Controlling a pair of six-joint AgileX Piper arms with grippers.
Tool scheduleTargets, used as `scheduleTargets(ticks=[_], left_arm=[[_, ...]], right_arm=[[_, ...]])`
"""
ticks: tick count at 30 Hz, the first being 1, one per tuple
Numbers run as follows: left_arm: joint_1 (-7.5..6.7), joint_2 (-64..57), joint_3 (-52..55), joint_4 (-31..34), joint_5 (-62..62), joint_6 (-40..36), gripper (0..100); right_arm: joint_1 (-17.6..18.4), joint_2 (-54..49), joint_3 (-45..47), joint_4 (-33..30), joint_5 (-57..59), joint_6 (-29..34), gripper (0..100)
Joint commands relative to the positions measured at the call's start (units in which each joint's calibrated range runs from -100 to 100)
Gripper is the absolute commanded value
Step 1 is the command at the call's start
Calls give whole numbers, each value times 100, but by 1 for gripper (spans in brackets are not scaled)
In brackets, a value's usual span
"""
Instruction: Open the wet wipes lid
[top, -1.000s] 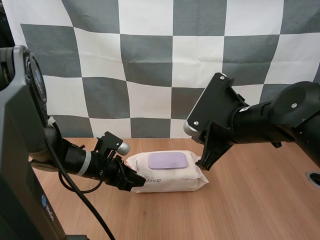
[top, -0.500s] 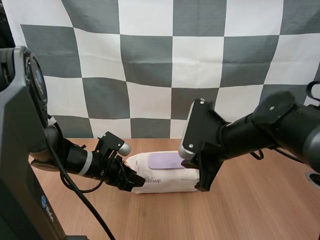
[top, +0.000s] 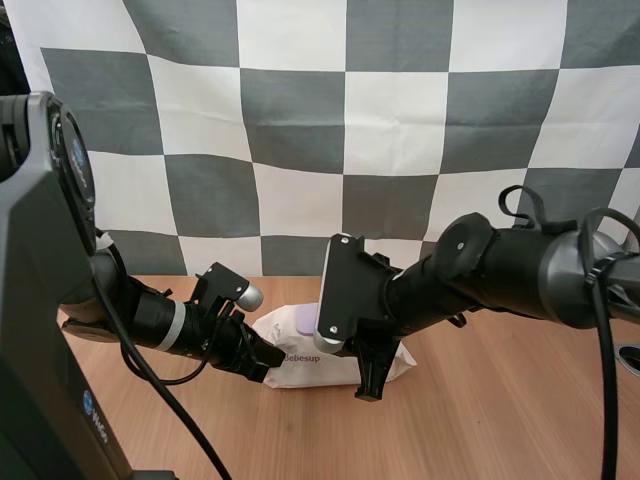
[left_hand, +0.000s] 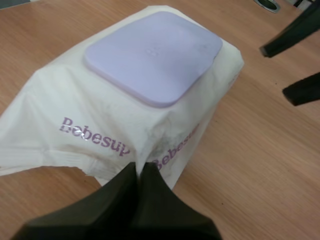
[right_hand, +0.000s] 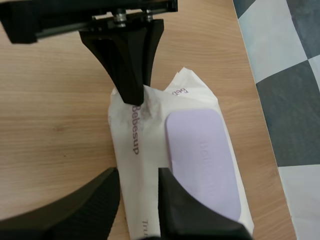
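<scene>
I have the pack of wet wipes (top: 322, 368) lying flat on the wooden table (top: 500, 420), printed side towards the high camera and its lilac lid (left_hand: 152, 55) facing up, flush with the wrapper and closed. My left gripper (top: 262, 360) lies low along the table at the pack's left end. In the left wrist view its two black fingers meet as one dark wedge, pinching the crinkled white wrapper just below the purple lettering, so the pack (left_hand: 100, 115) is clamped at that end. The right wrist view shows the same pinch from the other side, with the left gripper (right_hand: 131, 92) nipping the end flap of the pack (right_hand: 150, 135). My right gripper (right_hand: 139, 200) is over the pack with its fingers standing apart. One finger is above the bare table (right_hand: 55, 125) beside the pack's long edge, and the other is above the wrapper next to the lid (right_hand: 200, 155). I cannot tell whether either tip touches anything. From the high view, the right gripper (top: 370, 385) points down at the pack's front edge.
</scene>
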Motion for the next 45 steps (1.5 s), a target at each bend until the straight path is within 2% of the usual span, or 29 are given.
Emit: scheduleTargets(ticks=[1,13,27,34,45], left_arm=[[-5,4,-6,3,-22,91,0],[-5,4,-6,57,-22,91,0],[-5,4,-6,57,-22,91,0],[-5,4,-6,16,-22,91,0],[-5,4,-6,16,-22,91,0]], right_arm=[[4,174,6,-11,-319,3,46],[4,974,6,23,-1832,-69,46],[12,1121,-133,445,-1994,-69,46],[251,1121,-133,451,-2139,-69,46],[270,1121,-133,233,-2495,10,46]])
